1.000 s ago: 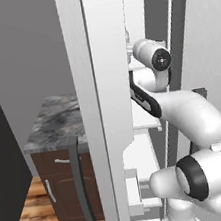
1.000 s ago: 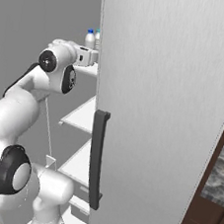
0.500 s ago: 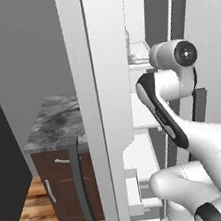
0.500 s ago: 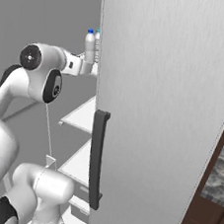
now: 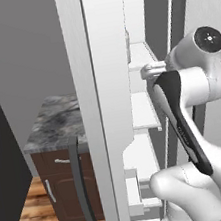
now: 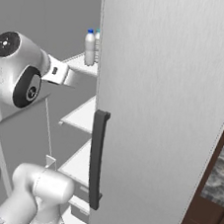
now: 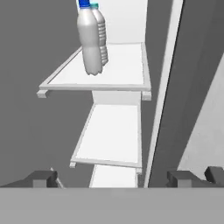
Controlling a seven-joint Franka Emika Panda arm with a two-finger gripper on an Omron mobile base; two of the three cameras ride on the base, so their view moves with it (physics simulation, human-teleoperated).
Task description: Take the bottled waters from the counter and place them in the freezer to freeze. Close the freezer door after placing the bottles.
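Both bottled waters (image 7: 92, 39) stand upright and close together on an upper shelf of the freezer (image 7: 114, 131), the blue-capped one in front of the teal-capped one. They also show in the right base view, bottled waters (image 6: 90, 47) on the freezer (image 6: 81, 117) shelf. My gripper (image 7: 113, 178) is open and empty, well back from the bottles and lower than them. In the right base view the gripper (image 6: 68, 76) sits below the bottles' shelf. The freezer door (image 5: 112, 82) stands open, its white lining toward the arm. A slice of the counter (image 6: 220, 174) shows at the far right.
The plain silver door (image 6: 170, 101) with its dark handle (image 6: 97, 157) is shut right beside the freezer opening. A narrow marble-topped cabinet (image 5: 58, 121) stands left of the open door. Two lower shelves (image 7: 109, 175) sit bare under the bottles.
My hand has drawn back and downward from the bottles, which stay on the shelf. The arm's elbow has swung up. The jaws stay wide.
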